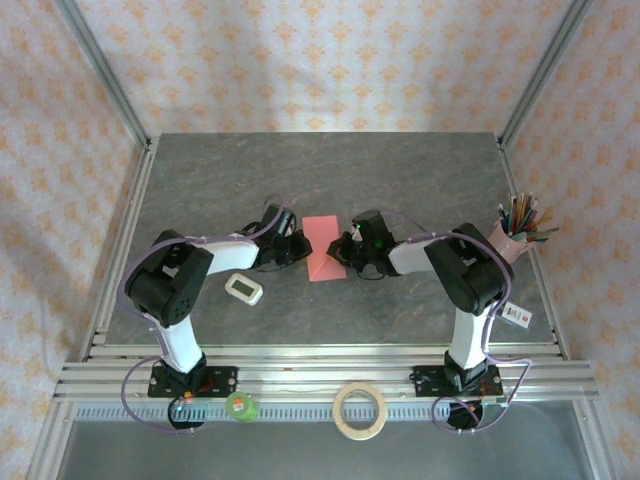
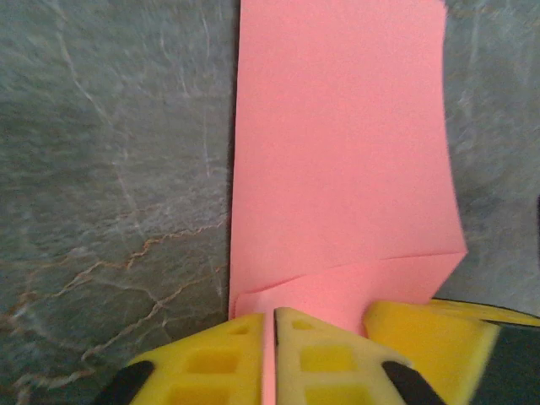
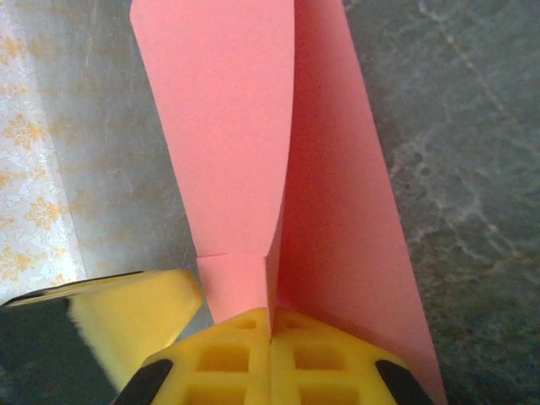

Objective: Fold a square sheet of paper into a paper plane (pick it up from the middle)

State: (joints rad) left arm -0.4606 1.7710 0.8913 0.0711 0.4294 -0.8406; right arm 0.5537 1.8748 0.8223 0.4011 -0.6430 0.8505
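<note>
The square sheet of paper (image 1: 322, 248) is pink-red and lies mid-table between both arms, partly folded with one flap lifted. My left gripper (image 1: 302, 248) comes at it from the left. In the left wrist view the left gripper (image 2: 272, 315) has its yellow fingers nearly together, with a strip of the paper (image 2: 337, 143) showing through the slit. My right gripper (image 1: 343, 250) meets the sheet from the right. In the right wrist view the right gripper (image 3: 270, 312) is shut on the raised fold of the paper (image 3: 228, 126). Each wrist view shows a yellow finger of the other gripper close by.
A small white gadget (image 1: 243, 289) lies left of the paper near the left arm. A pink cup of pens (image 1: 515, 238) stands at the right edge, a white tag (image 1: 516, 314) below it. A tape roll (image 1: 360, 411) and a green knob (image 1: 241, 405) sit on the front rail.
</note>
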